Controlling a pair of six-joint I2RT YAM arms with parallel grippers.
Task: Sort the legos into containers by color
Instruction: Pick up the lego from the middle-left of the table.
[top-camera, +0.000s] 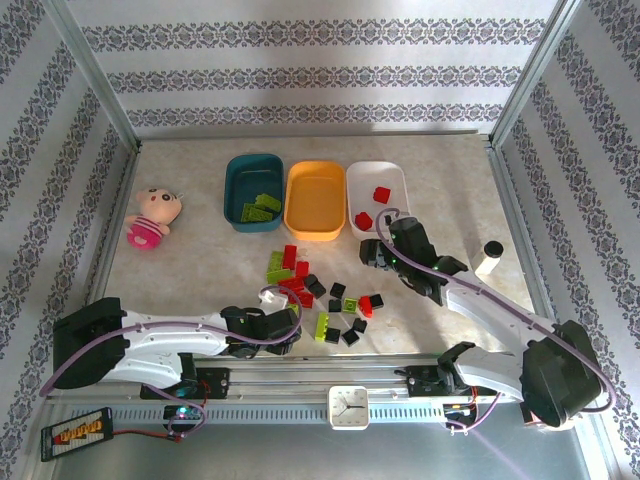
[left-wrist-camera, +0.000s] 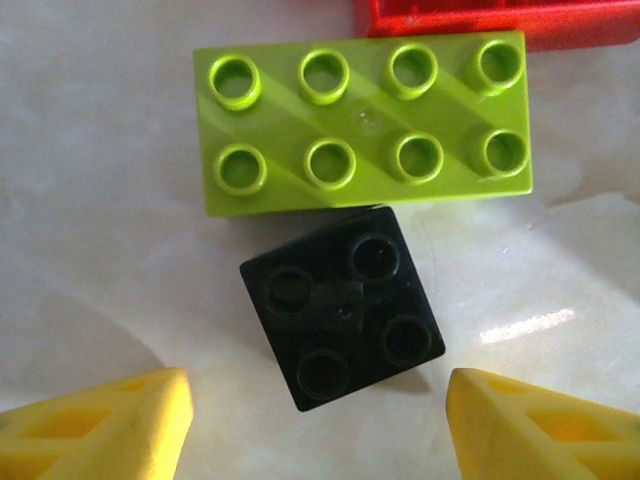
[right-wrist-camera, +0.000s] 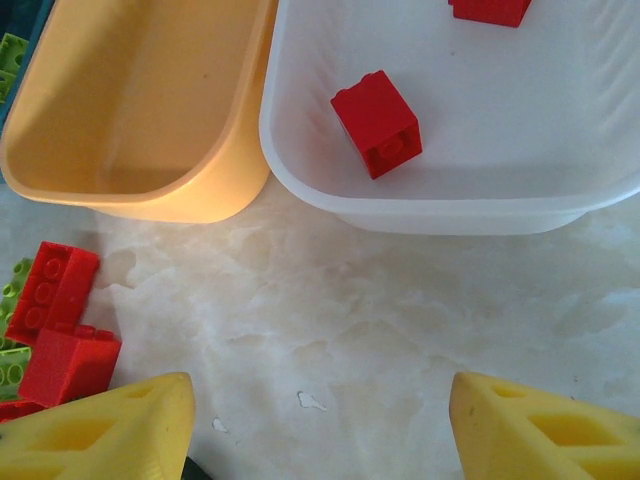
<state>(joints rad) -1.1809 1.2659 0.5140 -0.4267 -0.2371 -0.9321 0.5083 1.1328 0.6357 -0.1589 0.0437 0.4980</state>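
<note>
Left hand (left-wrist-camera: 320, 428): fingers apart; small black four-stud plastic brick (left-wrist-camera: 342, 305) at its 12 o'clock, touching lime green eight-stud plastic brick (left-wrist-camera: 362, 122). Dark teal plastic tub (top-camera: 243, 178) holds lime bricks (top-camera: 260, 208); white plastic tub (top-camera: 397, 178) holds red bricks (top-camera: 381, 194). Right hand (right-wrist-camera: 320, 425): fingers apart over marbled tabletop (right-wrist-camera: 400, 300), at white tub's 6 o'clock.

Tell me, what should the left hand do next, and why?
Probably ease forward and close on the black brick. The left hand is open, with that brick lying just ahead of its yellow fingers, touching a green brick. The orange tub holds nothing yet, so black likely goes there.
</note>
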